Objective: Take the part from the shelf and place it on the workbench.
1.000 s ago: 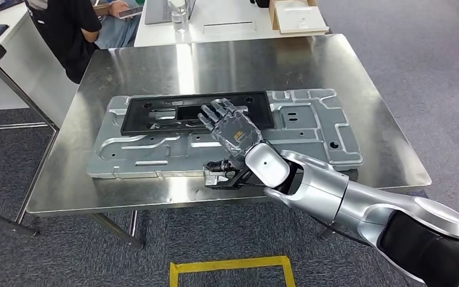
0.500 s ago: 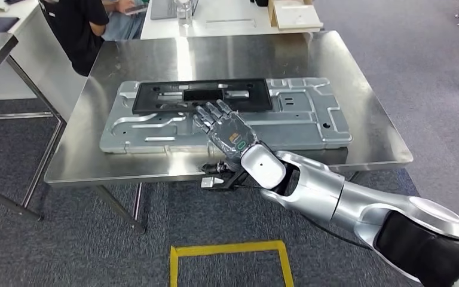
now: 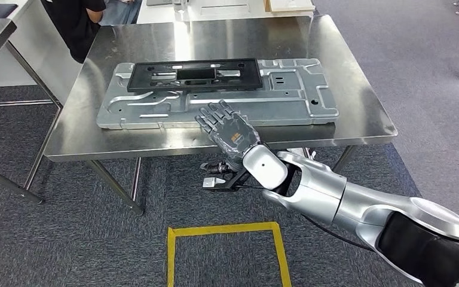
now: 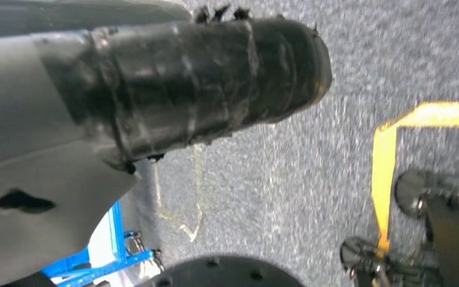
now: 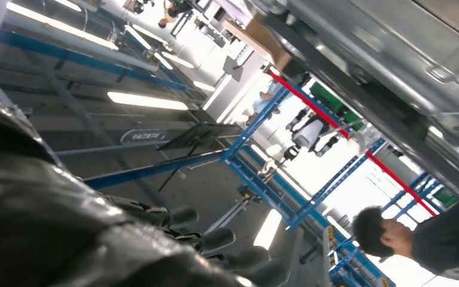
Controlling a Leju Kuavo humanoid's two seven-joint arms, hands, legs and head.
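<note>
Head view: the right hand [image 3: 230,133], fingers spread and empty, now hangs over the near edge of the steel workbench [image 3: 358,107], while the whole scene has slid away, so the robot is backing off. Beyond its fingertips the flat black plastic part [image 3: 194,74] lies on a ribbed grey metal panel [image 3: 287,98]; placement looks done. Whether the left hand [image 4: 173,78] is closed cannot be told.

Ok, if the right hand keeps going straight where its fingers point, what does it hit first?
Probably the silver metal plate on the steel table: the right hand points at its near edge. Its height is unclear, so it may pass above and reach the black frame.
</note>
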